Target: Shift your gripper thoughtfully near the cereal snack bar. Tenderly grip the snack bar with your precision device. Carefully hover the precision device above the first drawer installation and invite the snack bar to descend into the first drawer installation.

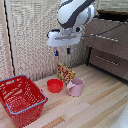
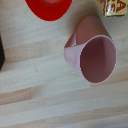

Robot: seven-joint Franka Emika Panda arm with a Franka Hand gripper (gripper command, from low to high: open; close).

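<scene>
A: Right, gripper (image 1: 62,51) first — how is it seen?
B: It is hung above the tabletop (image 1: 95,102), fingers pointed down, a gap seen between the two dark fingers (image 1: 56,52). Nothing is held. It is carried on the white arm (image 1: 75,12), which is bent over from the top of the exterior view.

A: And the cereal snack bar (image 1: 64,73)?
B: It is seen just below the gripper, apart from the fingers, stood tilted on the table, behind and between the red bowl (image 1: 55,85) and the pink cup (image 1: 75,87). In the wrist view only a yellow-red corner of it (image 2: 112,6) is caught at the frame edge.

A: Surface and room?
B: A pale wooden plank tabletop is shown. A light woven screen (image 1: 32,35) is set behind it. The dark chest is placed at the exterior view's right, and the first drawer installation (image 1: 106,35) is seen with its silver bar handle; whether it is open cannot be told.

A: Containers?
B: The pink cup is stood upright, nothing seen inside in the wrist view (image 2: 92,52). The red bowl is placed just beside the cup; only part of it (image 2: 49,7) is caught by the wrist camera. A red wire basket (image 1: 21,99) is set at the exterior view's left, well apart; no contents can be made out.
</scene>
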